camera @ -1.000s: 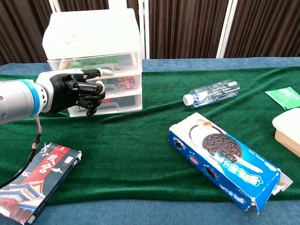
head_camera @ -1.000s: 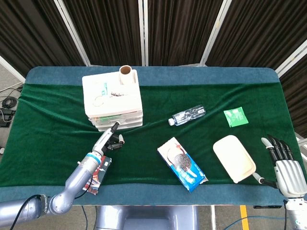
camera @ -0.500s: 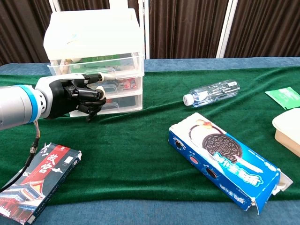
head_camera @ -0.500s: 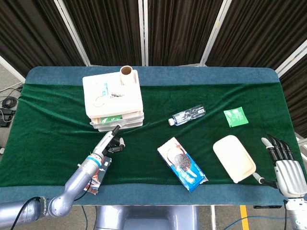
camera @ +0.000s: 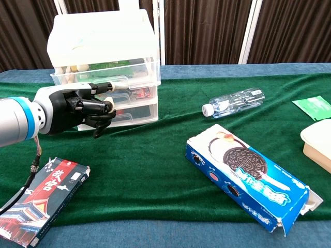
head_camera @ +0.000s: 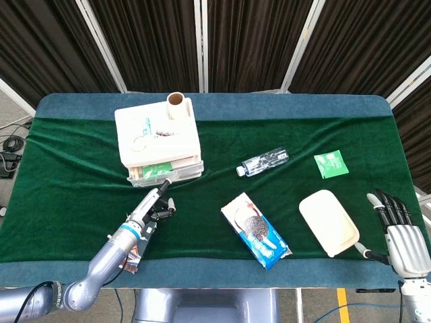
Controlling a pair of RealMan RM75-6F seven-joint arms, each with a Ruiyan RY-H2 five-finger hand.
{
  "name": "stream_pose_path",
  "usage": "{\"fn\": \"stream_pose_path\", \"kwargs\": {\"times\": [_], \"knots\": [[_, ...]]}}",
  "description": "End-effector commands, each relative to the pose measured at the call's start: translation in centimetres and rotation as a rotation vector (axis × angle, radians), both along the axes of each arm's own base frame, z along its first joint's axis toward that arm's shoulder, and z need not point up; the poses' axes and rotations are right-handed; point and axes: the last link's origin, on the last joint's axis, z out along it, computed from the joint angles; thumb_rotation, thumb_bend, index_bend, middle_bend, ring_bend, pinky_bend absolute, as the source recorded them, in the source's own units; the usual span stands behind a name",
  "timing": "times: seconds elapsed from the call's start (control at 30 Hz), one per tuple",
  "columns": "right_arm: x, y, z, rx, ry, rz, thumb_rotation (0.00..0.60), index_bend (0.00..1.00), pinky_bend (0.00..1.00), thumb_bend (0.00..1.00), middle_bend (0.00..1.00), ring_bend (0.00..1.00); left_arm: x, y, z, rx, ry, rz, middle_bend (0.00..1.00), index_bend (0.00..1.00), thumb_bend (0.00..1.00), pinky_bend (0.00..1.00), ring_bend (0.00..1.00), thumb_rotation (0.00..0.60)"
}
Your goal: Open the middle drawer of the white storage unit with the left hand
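Note:
The white storage unit (head_camera: 157, 134) (camera: 101, 39) stands at the back left of the green cloth, its three clear drawers facing me. In the chest view my left hand (camera: 77, 108) (head_camera: 156, 204) is at the unit's front. One outstretched finger (camera: 111, 85) lies at the handle of the top drawer, and the rest are curled below it. In the head view a drawer front (head_camera: 168, 171) sticks out a little from under the lid. My right hand (head_camera: 403, 235) hangs at the table's front right corner with straight, spread fingers and holds nothing.
A red book (camera: 41, 199) (head_camera: 138, 245) lies under my left forearm. An opened Oreo box (camera: 248, 173) (head_camera: 256, 231) lies in the middle, a water bottle (camera: 234, 102) (head_camera: 264, 162) behind it. A cream box (head_camera: 328, 222) and a green packet (head_camera: 330, 164) lie to the right. A cardboard tube (head_camera: 176, 104) stands on the unit.
My left hand has drawn back toward me with its finger on the drawer handle, and the drawer front has come out slightly. The right hand has not moved.

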Motion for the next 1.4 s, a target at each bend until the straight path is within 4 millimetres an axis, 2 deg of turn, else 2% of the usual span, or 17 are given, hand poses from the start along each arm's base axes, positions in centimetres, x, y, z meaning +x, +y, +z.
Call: {"fn": "stream_pose_path", "kwargs": {"times": [0.03,0.23,0.37,0.5,0.63,0.8,0.87,0.97,1.13,1.4], "knots": [[0.0,0.0,0.0,0.0,0.001,0.0,0.6,0.04,0.0,0.02,0.0,0.0,-0.2,-0.2,0.2,0.007,-0.004,-0.003,0.9,0.07,0.88,0.72,0.75,0.6],[0.0,0.0,0.0,0.0,0.002,0.001,0.6,0.04,0.0,0.02,0.0,0.0,-0.7,-0.5,0.4,0.008,-0.008,-0.001,0.9,0.04,0.87,0.72,0.75,0.6],[0.1,0.1,-0.1,0.002,0.005,0.002,0.6,0.04,0.0,0.02,0.0,0.0,-1.5,-0.9,0.6,0.02,0.006,-0.012,0.9,0.01,0.8,0.7,0.75,0.6],[0.1,0.1,-0.2,0.003,0.008,0.003,0.6,0.04,0.0,0.02,0.0,0.0,-2.3,-1.9,0.8,0.046,0.049,-0.057,0.85,0.01,0.75,0.64,0.7,0.6],[0.1,0.0,-0.3,0.004,0.011,0.003,0.6,0.04,0.0,0.02,0.0,0.0,-2.9,-3.1,0.9,0.066,0.095,-0.1,0.82,0.0,0.75,0.63,0.68,0.6],[0.1,0.1,-0.3,0.003,0.015,0.003,0.6,0.04,0.0,0.02,0.0,0.0,-3.6,-4.3,1.9,0.157,0.194,-0.167,0.82,0.0,0.75,0.63,0.68,0.6],[0.1,0.1,-0.4,0.005,0.017,0.003,0.6,0.04,0.0,0.02,0.0,0.0,-3.9,-4.4,2.6,0.24,0.304,-0.229,0.82,0.0,0.75,0.63,0.68,0.6],[0.2,0.1,-0.5,0.007,0.02,0.005,0.6,0.04,0.0,0.02,0.0,0.0,-3.7,-4.8,3.5,0.373,0.429,-0.274,0.84,0.0,0.79,0.66,0.7,0.6],[0.2,0.1,-0.5,0.007,0.023,0.004,0.6,0.04,0.0,0.02,0.0,0.0,-2.8,-5.1,4.3,0.483,0.555,-0.314,0.87,0.0,0.84,0.72,0.73,0.6],[0.2,0.1,-0.5,0.008,0.022,0.005,0.6,0.04,0.0,0.02,0.0,0.0,-1.6,-4.8,5.3,0.55,0.728,-0.308,0.88,0.0,0.85,0.75,0.75,0.6]]}}
